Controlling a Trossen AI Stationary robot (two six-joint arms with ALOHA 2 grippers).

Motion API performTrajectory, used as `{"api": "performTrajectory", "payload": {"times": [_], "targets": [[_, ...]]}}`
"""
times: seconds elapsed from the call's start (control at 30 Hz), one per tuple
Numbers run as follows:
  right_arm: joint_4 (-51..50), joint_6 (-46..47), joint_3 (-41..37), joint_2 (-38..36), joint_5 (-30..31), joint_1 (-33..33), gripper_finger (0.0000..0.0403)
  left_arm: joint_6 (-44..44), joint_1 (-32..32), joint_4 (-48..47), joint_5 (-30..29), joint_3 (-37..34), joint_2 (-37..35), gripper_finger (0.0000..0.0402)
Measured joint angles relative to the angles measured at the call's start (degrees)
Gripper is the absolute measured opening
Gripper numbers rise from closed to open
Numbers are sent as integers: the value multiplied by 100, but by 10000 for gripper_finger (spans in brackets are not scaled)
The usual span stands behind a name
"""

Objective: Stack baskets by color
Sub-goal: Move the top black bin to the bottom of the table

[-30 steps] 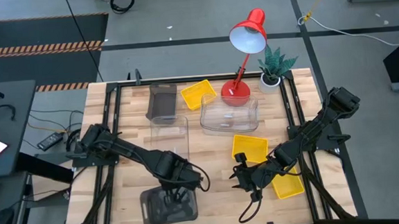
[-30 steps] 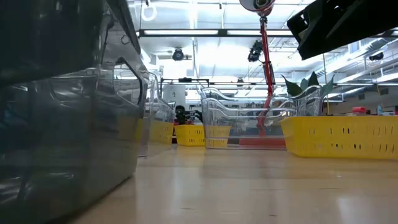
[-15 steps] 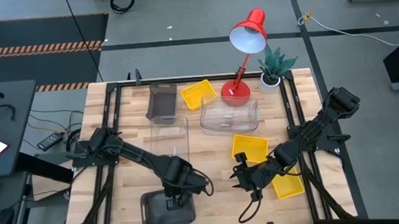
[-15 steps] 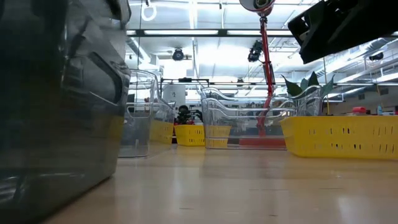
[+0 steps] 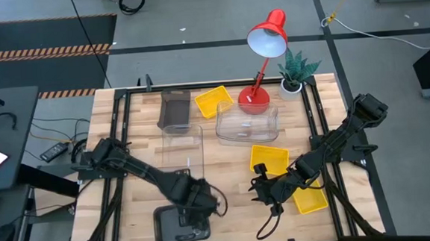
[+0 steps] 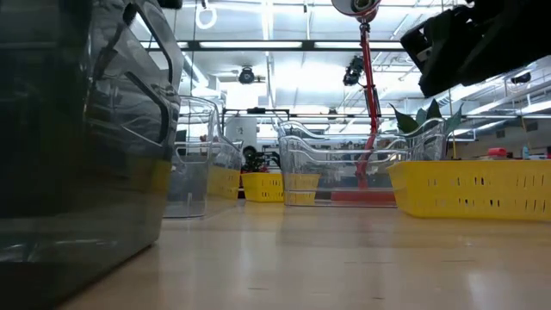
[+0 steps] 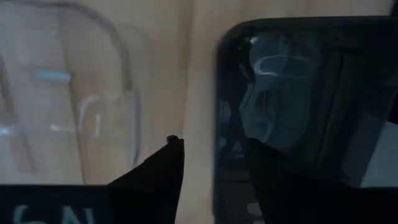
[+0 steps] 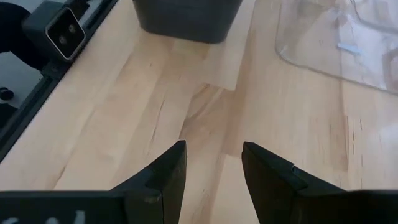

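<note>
A smoky dark grey basket (image 5: 182, 225) rests flat on its base at the table's near edge. My left gripper (image 5: 198, 205) points down over that basket's far right corner, open. In the left wrist view its fingers (image 7: 214, 146) stand on either side of the basket's rim (image 7: 219, 93), one inside and one outside. Whether they touch the rim I cannot tell. My right gripper (image 5: 264, 195) hovers open over bare wood (image 8: 211, 149), to the left of two yellow baskets (image 5: 270, 159) (image 5: 310, 199). Further back are a second dark grey basket (image 5: 175, 110), a third yellow basket (image 5: 213, 100) and two clear baskets (image 5: 183, 143) (image 5: 247, 124).
A red desk lamp (image 5: 260, 58) and a small potted plant (image 5: 296, 72) stand at the far right. Black frame rails (image 5: 119, 141) run along the table's sides. A small camera block (image 8: 62, 34) sits at the near edge. Bare wood lies between the two arms.
My left gripper has moved a little toward the table's near edge and sunk. The dark grey basket below it, tilted a second ago, has settled level on the table and moved slightly toward the left edge.
</note>
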Motion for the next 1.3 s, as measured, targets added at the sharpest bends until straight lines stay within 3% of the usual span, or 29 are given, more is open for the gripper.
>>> {"api": "performTrajectory", "payload": {"times": [0.27,0.6,0.97,1.17,1.3], "targets": [[-113,-117,0,0,0,-45,162,-338,-396,-522,-1043,-4,-312,126],[-108,-433,0,0,2,-425,162,166,780,-920,-2194,-2,-1177,58],[-91,-1073,0,-250,341,-1096,162,2926,2834,-858,-1937,-7,-1272,17],[-198,-1144,2,-993,221,-1202,162,3206,3663,-698,-1667,-9,-1323,11],[-603,-1253,2,-1665,447,-1202,162,3173,4144,-193,-1470,-9,-1290,38]]}}
